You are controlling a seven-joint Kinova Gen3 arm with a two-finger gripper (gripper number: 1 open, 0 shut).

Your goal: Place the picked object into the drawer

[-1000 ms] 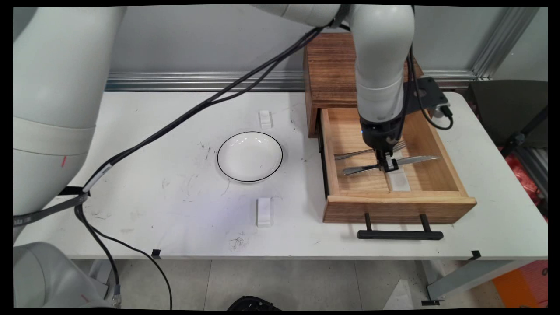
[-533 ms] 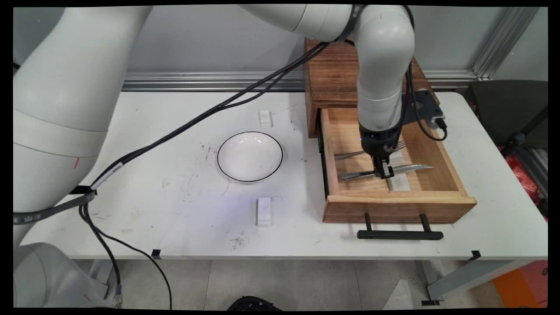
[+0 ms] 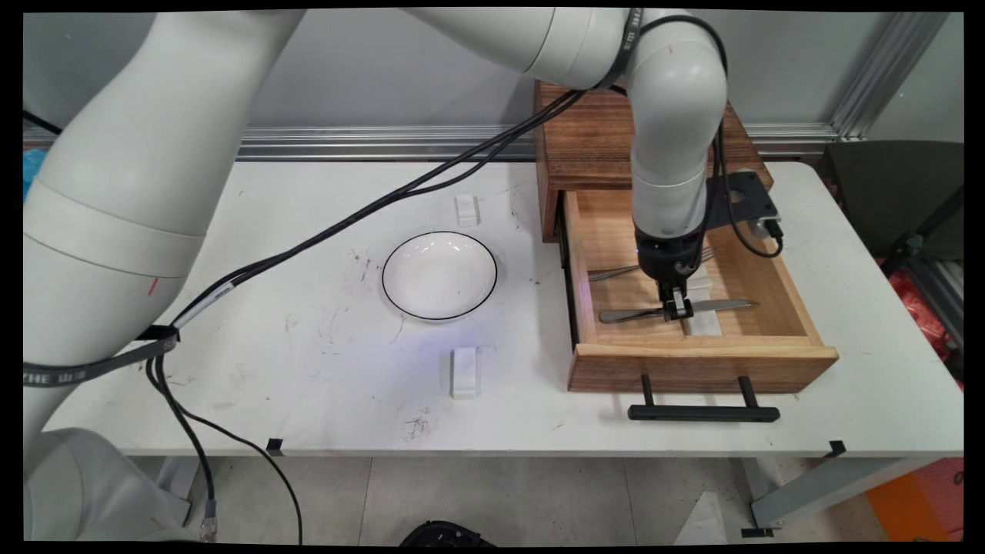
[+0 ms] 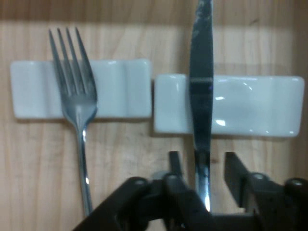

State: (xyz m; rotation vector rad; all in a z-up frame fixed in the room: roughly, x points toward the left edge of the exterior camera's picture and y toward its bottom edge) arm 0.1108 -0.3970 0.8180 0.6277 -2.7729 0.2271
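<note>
Gripper (image 3: 677, 309) sits lower and nearer the drawer front than a second ago, down inside the open wooden drawer (image 3: 777, 358). Its fingers (image 4: 174, 162) stand wide apart on either side of the knife (image 4: 200, 96), which runs between them; they do not press it. Knife now lies lower and flatter, blade across a white rest (image 4: 240, 106). Just beside it the fork (image 4: 74, 101) lies on a second white rest (image 4: 120, 86), unmoved. Drawer handle (image 3: 704, 413) juts toward the table (image 3: 308, 362) edge. Left of the drawer: white bowl (image 3: 439, 275) between two small white blocks (image 3: 464, 372). Behind, the dark wooden cabinet (image 3: 585, 146), partly hidden by the arm.
</note>
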